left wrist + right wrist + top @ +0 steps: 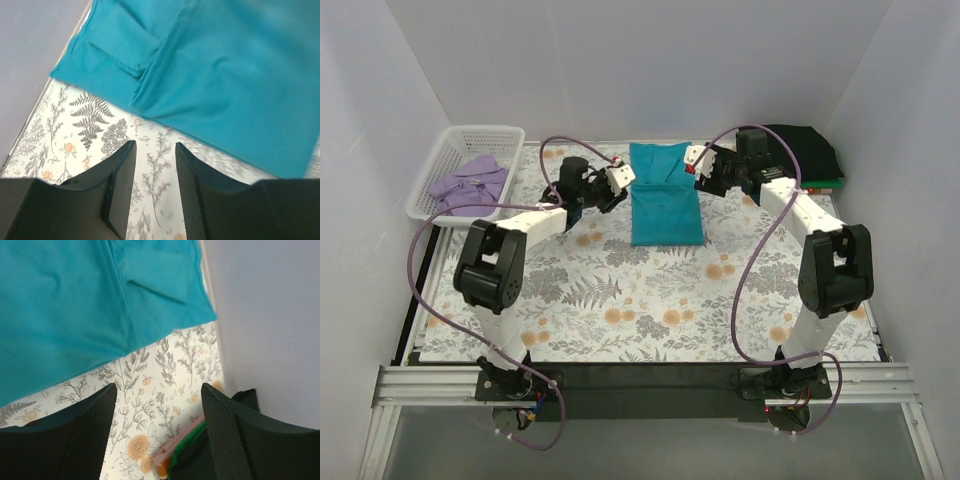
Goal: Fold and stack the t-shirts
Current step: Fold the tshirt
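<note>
Well to the left of the left gripper point(623, 179), a white lattice basket point(450, 145) sits at the desk's point(650, 300) far left corner. A crumpled lavender t-shirt point(472, 180) lies inside it.

The left gripper hovers low over the floral cloth point(600, 290), just beside the left edge of the teal t-shirt point(665, 200). In the left wrist view its two dark fingers point(120, 185) are parted by a narrow gap. Only the patterned cloth shows between them, so the left gripper point(155, 146) holds nothing. The teal t-shirt point(225, 75) lies just ahead of the fingertips, apart from them, with a folded sleeve tucked on top near its far end.

The teal t-shirt lies flat between the two grippers as a long folded rectangle, running from the back wall toward the arms.

The right gripper point(696, 164) hovers just beside the shirt's right edge, near its far end. In the right wrist view its fingers point(90, 435) stand wide apart with nothing between them, so the right gripper point(159, 390) is empty. The teal t-shirt point(60, 305) lies ahead and to the left of it, not touching.

Further right of the right gripper, in the far right corner, lies a black t-shirt point(810, 150) on top of a pile. A green edge point(187, 445) and an orange-red edge point(162, 467) show beneath it.
</note>
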`<act>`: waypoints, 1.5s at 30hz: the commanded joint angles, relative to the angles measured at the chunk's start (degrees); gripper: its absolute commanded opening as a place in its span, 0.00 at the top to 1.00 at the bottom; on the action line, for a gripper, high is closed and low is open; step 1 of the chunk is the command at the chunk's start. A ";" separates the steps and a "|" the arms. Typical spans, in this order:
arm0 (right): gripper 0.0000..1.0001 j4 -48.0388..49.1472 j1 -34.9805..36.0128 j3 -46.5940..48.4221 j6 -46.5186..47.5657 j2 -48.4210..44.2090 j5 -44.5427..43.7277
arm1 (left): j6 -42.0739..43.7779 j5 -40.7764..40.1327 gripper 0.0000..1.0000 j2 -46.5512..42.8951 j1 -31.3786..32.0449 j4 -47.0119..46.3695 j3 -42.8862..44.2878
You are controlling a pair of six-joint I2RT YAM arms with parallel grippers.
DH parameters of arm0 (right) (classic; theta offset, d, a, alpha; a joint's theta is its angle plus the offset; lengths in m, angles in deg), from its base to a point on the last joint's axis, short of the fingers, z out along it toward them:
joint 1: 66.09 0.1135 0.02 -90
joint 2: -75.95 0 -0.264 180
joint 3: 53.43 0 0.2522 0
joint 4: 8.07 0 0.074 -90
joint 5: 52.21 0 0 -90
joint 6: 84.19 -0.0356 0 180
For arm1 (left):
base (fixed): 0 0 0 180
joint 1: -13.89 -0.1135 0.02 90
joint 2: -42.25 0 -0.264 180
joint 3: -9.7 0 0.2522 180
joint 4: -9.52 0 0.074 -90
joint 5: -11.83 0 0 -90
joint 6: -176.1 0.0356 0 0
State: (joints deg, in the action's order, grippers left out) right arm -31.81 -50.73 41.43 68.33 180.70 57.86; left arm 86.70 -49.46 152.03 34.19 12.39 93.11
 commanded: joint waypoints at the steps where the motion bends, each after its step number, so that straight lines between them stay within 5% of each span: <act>1: 0.33 -3.81 0.64 -2.52 -4.32 -4.38 6.81 | -5.85 6.44 0.66 -7.99 0.01 2.28 -3.63; 3: 0.46 -5.57 0.73 -1.65 -6.44 -3.59 7.25 | -8.41 7.49 0.69 -8.18 0.18 4.29 -3.56; 8: 0.57 -11.82 0.90 -4.53 -3.65 -2.97 10.68 | -3.09 14.70 0.69 -10.46 1.67 8.78 -9.59; 15: 0.54 -10.16 2.93 -17.45 7.53 -5.52 6.83 | 10.55 12.07 0.63 -9.67 5.81 8.88 -14.89; 39: 0.56 -0.75 5.65 -22.65 10.60 -0.60 0.84 | 15.13 4.87 0.60 -0.27 7.39 3.69 -11.99; 44: 0.71 -0.75 6.00 -22.65 11.48 0.54 -0.30 | 16.36 3.55 0.68 1.31 7.39 4.74 -11.11; 45: 0.80 -0.74 5.92 -22.30 11.40 0.98 -0.47 | 16.19 3.29 0.72 1.84 7.39 4.74 -10.76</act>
State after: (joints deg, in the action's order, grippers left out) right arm -31.96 -45.05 19.68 78.56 179.41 59.11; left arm 101.36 -43.69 152.25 41.44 15.82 81.05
